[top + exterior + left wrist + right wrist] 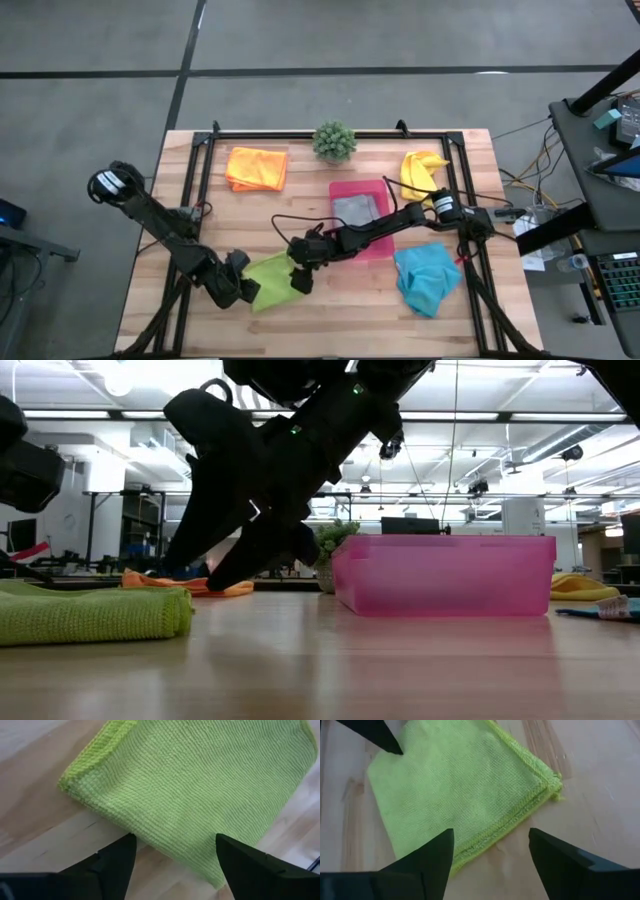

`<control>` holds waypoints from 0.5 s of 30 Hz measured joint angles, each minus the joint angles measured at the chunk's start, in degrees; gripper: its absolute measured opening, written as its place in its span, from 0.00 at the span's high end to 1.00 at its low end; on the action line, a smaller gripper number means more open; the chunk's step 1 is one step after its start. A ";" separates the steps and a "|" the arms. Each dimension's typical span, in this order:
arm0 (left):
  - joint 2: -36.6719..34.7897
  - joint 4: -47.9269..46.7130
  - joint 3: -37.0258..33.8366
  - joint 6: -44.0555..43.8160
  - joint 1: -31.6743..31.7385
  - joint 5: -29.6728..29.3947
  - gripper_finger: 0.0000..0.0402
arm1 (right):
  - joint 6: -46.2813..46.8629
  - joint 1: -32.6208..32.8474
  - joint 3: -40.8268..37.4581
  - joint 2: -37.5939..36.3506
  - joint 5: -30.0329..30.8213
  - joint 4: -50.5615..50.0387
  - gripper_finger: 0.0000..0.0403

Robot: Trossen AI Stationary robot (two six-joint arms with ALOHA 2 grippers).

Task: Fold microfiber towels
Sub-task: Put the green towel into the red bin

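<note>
Over the lime towel, toward six o'clock on the desk: both pincers hang above the same folded cloth, neither gripping it.
Left pincer [172, 862]: fingers spread apart, nothing between them; it sits over the towel's eight-o'clock edge, above the weave rather than on it.
Right pincer [490, 857]: fingers likewise spread and empty, over the towel's three-o'clock side, near the stacked corner.
Why they stand so: by my reading, the wide, empty fingers over a squared-up cloth suggest a grasp about to be made, with both arms moving in to take hold of it.
Lime green towel [275, 281]: lies flat on the desk in a neat folded packet; layered edges show at its corner in the right wrist view.
Pink tray [385, 190]: just past the right arm toward one o'clock from the lime towel, with the grey towel [354, 210] lying in it, likely the place for finished folds.
Orange towel [256, 168]: toward eleven o'clock, folded flat.
Yellow towel [420, 175]: toward two o'clock, bunched and unfolded.
Turquoise towel [427, 278]: toward four o'clock, rumpled.
Potted plant [334, 141]: at twelve o'clock, well apart from the work.
Writing or brands: none readable on any cloth, the tray or the arms.
</note>
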 joint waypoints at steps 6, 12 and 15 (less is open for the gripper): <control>1.85 1.02 -0.02 0.99 -0.02 -2.39 0.39 | 1.51 -0.21 0.07 2.43 0.07 2.02 0.39; 3.80 2.13 0.02 1.14 -0.02 -4.16 0.44 | 1.40 -0.58 0.08 4.22 -2.68 7.81 0.40; 4.73 2.57 0.13 1.23 -0.02 -5.17 0.47 | 1.34 -0.55 0.14 5.01 -6.55 10.58 0.42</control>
